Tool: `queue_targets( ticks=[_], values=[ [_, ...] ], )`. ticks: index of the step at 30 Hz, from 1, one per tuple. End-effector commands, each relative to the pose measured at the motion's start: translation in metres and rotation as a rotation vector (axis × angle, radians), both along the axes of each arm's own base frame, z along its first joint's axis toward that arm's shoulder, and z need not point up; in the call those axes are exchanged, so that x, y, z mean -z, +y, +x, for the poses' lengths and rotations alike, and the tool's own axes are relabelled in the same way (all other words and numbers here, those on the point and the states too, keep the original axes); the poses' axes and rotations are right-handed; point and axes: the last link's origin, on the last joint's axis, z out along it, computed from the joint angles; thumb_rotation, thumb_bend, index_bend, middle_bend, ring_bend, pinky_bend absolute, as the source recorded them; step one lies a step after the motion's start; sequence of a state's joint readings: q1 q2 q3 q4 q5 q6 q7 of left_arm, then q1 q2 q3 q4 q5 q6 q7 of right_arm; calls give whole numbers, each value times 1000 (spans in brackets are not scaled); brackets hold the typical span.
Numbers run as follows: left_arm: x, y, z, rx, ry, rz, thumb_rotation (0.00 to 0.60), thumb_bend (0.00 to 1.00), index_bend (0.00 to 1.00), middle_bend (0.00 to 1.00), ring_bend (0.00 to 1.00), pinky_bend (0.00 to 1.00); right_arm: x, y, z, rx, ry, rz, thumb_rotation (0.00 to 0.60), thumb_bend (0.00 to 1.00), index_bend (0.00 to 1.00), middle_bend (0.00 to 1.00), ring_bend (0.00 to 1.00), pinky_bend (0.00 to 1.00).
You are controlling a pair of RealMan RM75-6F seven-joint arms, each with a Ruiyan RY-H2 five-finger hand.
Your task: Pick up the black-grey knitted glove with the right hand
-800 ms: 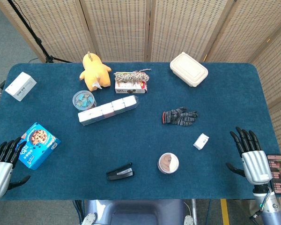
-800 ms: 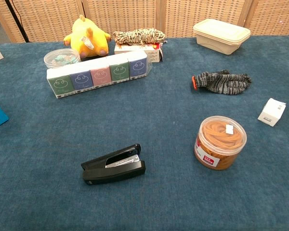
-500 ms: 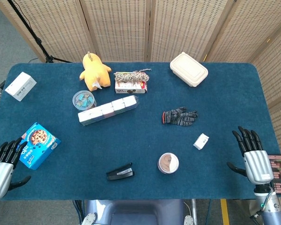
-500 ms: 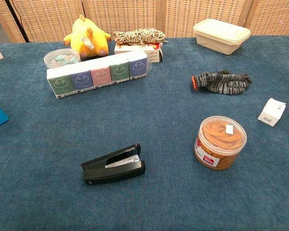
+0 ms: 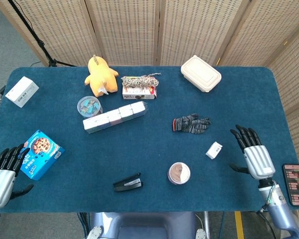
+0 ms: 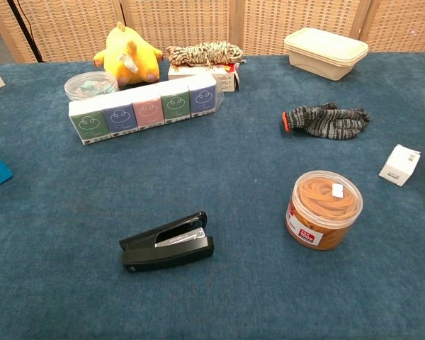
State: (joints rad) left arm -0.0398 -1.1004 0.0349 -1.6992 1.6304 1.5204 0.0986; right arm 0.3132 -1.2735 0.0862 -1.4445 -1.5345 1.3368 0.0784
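The black-grey knitted glove lies flat on the blue table, right of centre; the chest view shows the glove with an orange cuff edge. My right hand hovers open near the table's front right, fingers spread, well to the right of and nearer than the glove. My left hand sits open at the front left corner, beside a blue snack box. Neither hand appears in the chest view.
A small white box lies between my right hand and the glove. A round tub of rubber bands, a stapler, a row of small cartons, a yellow plush and a lidded container stand elsewhere.
My right hand has moved left and further onto the table, towards the glove. The left hand and all objects stayed put.
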Motion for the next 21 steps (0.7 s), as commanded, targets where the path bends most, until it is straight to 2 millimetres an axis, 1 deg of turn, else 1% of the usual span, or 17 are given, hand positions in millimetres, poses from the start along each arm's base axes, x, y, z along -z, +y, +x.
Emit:
queue_targets(
  ticks=[1, 6, 8, 11, 16, 21],
  values=[
    [1, 1, 0, -5, -2, -3, 600, 92, 0, 0, 0, 0, 18, -46, 24, 0, 9, 94, 600, 0, 0, 0, 0, 0],
    [2, 6, 0, -21, 1, 1, 600, 92, 0, 0, 0, 0, 44, -88, 41, 14, 26, 173, 600, 0, 0, 0, 0, 0],
    [3, 8, -1, -31, 2, 0, 600, 92, 0, 0, 0, 0, 52, -105, 46, 25, 31, 194, 600, 0, 2, 0, 0, 0],
    [4, 11, -2, -46, 6, -2, 600, 92, 0, 0, 0, 0, 62, -126, 49, 40, 29, 212, 600, 0, 32, 0, 0, 0],
    [5, 15, -4, -64, 10, 3, 600, 92, 0, 0, 0, 0, 73, -150, 43, 82, 62, 239, 600, 0, 62, 0, 0, 0],
    [7, 18, -5, -73, 15, -7, 600, 92, 0, 0, 0, 0, 83, -160, 38, 117, 85, 267, 600, 0, 87, 0, 0, 13]
  ],
)
